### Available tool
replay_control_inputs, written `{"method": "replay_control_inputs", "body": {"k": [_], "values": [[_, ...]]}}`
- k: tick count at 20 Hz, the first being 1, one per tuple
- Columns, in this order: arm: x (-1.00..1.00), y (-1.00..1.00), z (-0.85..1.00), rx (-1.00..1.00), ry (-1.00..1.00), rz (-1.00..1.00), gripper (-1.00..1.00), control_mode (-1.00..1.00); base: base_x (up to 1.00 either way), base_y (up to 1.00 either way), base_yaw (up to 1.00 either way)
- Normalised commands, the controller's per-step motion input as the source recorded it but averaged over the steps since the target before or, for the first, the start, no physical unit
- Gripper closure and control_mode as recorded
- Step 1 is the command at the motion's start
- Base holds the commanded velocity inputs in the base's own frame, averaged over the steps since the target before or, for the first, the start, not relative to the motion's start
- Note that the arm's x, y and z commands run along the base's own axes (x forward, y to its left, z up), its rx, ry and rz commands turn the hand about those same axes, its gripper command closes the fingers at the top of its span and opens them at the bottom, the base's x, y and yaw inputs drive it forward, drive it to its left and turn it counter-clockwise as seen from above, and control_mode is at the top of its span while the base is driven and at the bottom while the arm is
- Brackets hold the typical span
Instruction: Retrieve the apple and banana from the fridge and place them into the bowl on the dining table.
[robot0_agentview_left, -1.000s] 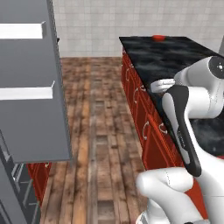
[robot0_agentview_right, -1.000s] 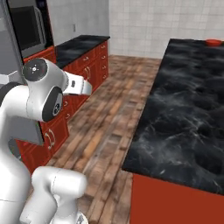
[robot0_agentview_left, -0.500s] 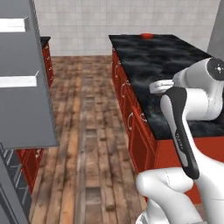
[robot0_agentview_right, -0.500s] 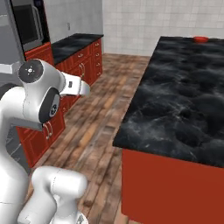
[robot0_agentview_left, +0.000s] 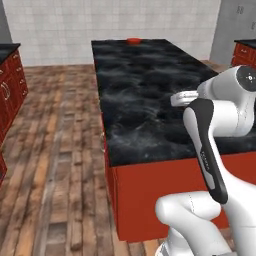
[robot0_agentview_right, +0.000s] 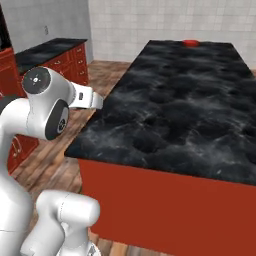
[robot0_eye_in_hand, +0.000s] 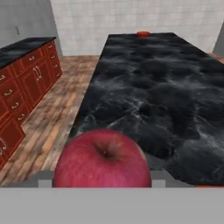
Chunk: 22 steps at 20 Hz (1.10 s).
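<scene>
Apple (robot0_eye_in_hand: 103, 158): red, large at the bottom of the hand view, its stem dimple facing the camera; it sits between the fingers, whose grey tips show just at its left and right sides.
Fingers (robot0_eye_in_hand: 103, 177): held apart at about the apple's width and closed against the fruit, so the apple is carried.
Dining desk (robot0_agentview_left: 150, 100): long black top with white veins on a red panelled base; the near end lies just ahead of the arm in both base views.
Bowl (robot0_agentview_right: 190, 43): small, red, at the far end of the dining desk, well apart from the apple; seen also in the left base view (robot0_agentview_left: 133, 40) and the hand view (robot0_eye_in_hand: 143, 33).
Wall counters (robot0_eye_in_hand: 22, 83): red cabinets with a black top, across the wooden floor (robot0_agentview_left: 55, 150) from the dining desk.
</scene>
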Motion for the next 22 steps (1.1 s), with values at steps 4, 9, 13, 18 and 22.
{"method": "replay_control_inputs", "body": {"k": [4,9,13,18,22], "values": [[0.0,0.0,0.0,0.0,0.0,0.0,1.0,1.0,0.18,-1.0,-0.24],[0.0,0.0,0.0,0.0,0.0,0.0,1.0,1.0,0.43,-1.0,-0.21],[0.0,0.0,0.0,0.0,0.0,0.0,1.0,1.0,0.57,-1.0,-0.2],[0.0,0.0,0.0,0.0,0.0,0.0,1.0,1.0,0.66,-1.0,-0.2],[0.0,0.0,0.0,0.0,0.0,0.0,1.0,1.0,0.41,-1.0,-0.19]]}}
